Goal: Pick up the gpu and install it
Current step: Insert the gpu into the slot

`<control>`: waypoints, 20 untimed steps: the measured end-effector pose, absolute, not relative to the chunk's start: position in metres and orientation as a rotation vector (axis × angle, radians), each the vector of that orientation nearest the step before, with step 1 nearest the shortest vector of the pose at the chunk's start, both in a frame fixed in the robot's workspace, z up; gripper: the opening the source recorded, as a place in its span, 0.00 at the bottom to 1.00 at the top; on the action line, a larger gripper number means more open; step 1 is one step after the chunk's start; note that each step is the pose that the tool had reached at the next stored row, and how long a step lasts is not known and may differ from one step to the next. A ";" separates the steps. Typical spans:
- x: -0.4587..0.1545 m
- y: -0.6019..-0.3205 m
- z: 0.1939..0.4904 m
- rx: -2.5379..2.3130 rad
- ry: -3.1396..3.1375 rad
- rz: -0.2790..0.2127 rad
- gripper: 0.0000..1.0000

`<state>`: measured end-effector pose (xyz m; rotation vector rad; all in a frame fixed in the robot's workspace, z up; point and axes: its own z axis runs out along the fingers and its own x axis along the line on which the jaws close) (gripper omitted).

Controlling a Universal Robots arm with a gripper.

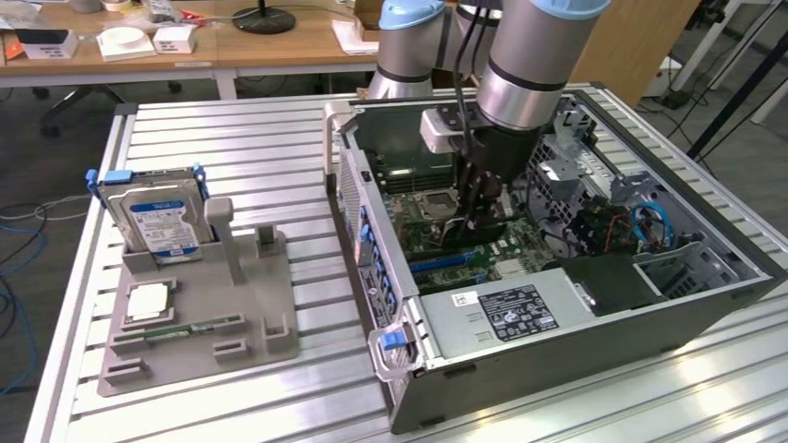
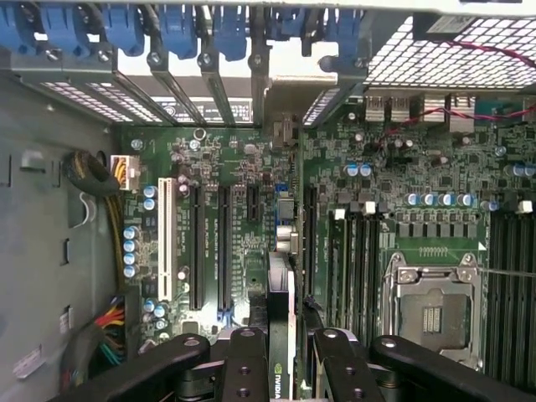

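The claw (image 2: 283, 352) held the graphics card (image 2: 282, 318) edge-on between its fingers, just above the motherboard (image 2: 243, 251) inside the computer case (image 1: 518, 360). A slight tilt could have made the card miss its slot and strike nearby parts.

We see our arm (image 1: 532, 55) as silver tubes with pale blue joint caps, a black cable alongside, and a black gripper (image 2: 280, 356) with screw-studded linkages.
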<state>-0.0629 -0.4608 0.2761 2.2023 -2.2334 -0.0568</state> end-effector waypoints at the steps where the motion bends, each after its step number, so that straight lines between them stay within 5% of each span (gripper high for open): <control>1: -0.064 -0.461 0.275 2.203 -2.234 -0.056 0.26; 20: -0.076 -0.460 0.262 2.209 -2.239 -0.043 0.26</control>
